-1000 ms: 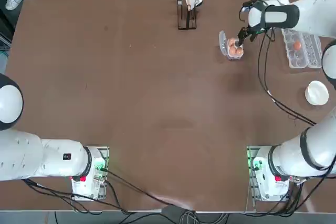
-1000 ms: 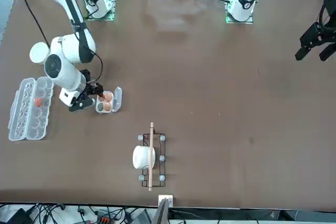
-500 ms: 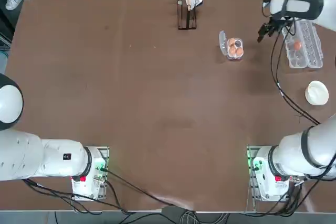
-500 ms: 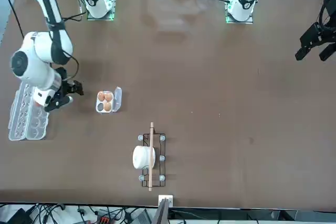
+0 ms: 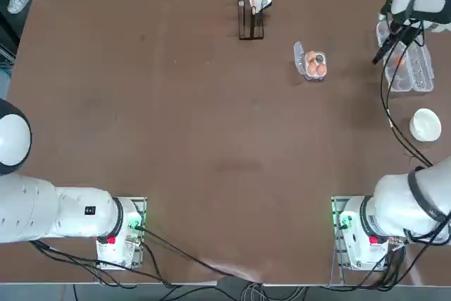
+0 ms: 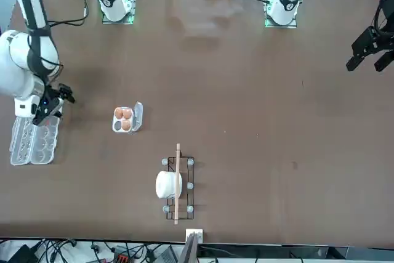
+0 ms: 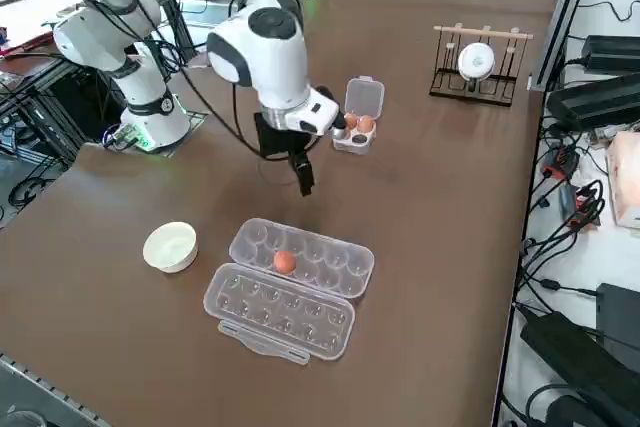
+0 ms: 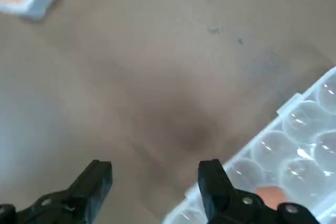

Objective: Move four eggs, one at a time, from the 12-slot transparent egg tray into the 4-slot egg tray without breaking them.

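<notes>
your right gripper (image 7: pixel 303 179) hangs, jaws apart and empty, over the 12-slot transparent egg tray (image 7: pixel 300 259) at lower centre, not yet lined up for its last egg (image 7: pixel 285 262), 4-slot egg tray (image 7: pixel 355 133) already three-quarters full.

Orange eggs (image 5: pixel 315 63), clear 12-slot tray (image 7: pixel 290 287), brown table (image 5: pixel 211 139)

A wide brown table (image 5: pixel 176 139) is seen. Directly on it are set a long clear plastic twelve-cup egg carton (image 7: pixel 290 287), a small square clear four-cup tray (image 5: pixel 314 63), a round white bowl (image 5: pixel 425 124) and a black wire rack (image 5: pixel 251 19).
</notes>
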### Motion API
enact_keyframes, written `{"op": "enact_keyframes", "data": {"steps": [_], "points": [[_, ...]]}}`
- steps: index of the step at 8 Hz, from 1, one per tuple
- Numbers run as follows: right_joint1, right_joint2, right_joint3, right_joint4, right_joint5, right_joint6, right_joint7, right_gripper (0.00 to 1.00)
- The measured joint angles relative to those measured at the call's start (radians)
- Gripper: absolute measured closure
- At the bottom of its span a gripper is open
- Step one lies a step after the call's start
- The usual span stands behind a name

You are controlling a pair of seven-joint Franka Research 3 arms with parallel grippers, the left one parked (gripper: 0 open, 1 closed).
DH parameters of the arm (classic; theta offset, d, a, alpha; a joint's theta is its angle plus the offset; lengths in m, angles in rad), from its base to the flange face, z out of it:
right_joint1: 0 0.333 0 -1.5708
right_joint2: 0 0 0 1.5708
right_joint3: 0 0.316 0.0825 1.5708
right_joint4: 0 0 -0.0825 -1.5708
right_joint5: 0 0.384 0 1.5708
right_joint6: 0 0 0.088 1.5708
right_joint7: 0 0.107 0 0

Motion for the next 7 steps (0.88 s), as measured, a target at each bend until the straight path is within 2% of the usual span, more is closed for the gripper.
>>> {"op": "enact_keyframes", "data": {"steps": [4, 7], "points": [[-0.084, 0.006, 0.0, 0.0, -0.002, 0.056, -0.372, 0.0], [-0.136, 0.051, 0.0, 0.01, -0.003, 0.139, -0.583, 0.0]]}}
